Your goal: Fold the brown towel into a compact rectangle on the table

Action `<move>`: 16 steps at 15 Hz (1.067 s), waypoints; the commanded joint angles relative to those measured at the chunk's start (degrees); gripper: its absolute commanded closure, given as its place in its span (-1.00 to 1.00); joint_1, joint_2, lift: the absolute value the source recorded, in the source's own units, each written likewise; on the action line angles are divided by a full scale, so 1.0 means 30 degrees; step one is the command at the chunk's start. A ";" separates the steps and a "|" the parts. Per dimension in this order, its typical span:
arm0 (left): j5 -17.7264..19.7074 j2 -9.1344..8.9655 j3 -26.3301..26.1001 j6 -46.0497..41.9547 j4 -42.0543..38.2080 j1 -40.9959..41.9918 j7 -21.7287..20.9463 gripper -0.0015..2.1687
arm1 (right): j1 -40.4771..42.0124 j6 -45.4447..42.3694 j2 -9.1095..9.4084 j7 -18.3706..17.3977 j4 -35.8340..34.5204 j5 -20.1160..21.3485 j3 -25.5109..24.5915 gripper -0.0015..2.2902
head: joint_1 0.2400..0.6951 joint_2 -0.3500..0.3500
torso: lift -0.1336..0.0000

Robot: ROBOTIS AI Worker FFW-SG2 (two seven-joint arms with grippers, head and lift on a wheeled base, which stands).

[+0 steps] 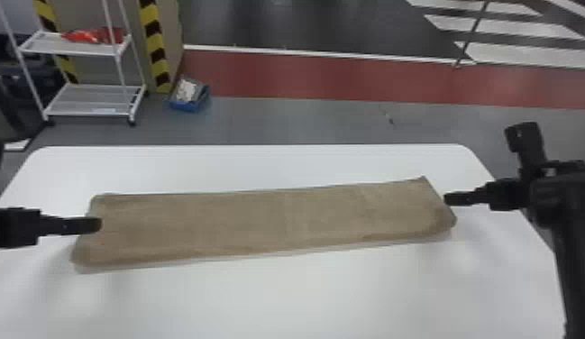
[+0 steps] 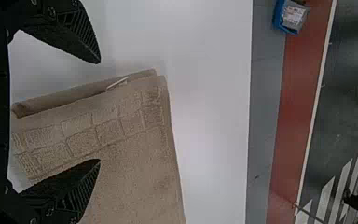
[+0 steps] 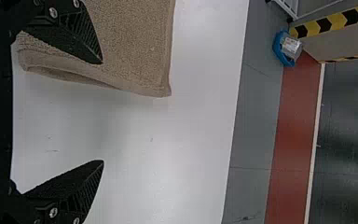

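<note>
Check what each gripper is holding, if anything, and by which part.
Nothing is held: the left gripper and the right gripper are both open, and the brown towel lies on the table.

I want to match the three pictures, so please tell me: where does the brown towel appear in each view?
Head view: brown towel, a long strip across the table.
Left wrist view: its left end, partly overlapped by one of the open left jaws.
Right wrist view: its right end, partly overlapped by one of the open right jaws.
Shared landmark: blue bin on the floor.
</note>
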 commanded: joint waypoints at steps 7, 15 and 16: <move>0.0577 -0.0020 -0.0046 0.2651 0.1488 -0.1028 0.0874 -0.86 | 0.0247 -0.0434 0.0000 0.0001 0.0010 0.0134 -0.0126 -0.88 | 1.00 -0.32 | -0.85; 0.0607 0.0156 -0.0749 0.2534 0.2806 -0.1438 0.0230 -0.41 | 0.0334 -0.0668 -0.0117 -0.0028 0.0068 0.0105 -0.0126 -0.88 | 1.00 -0.39 | -0.85; 0.0577 0.0215 -0.0837 0.2534 0.2894 -0.1526 -0.0268 -0.18 | 0.0334 -0.0727 -0.0117 -0.0028 0.0098 0.0076 -0.0126 -0.88 | 1.00 -0.39 | -0.85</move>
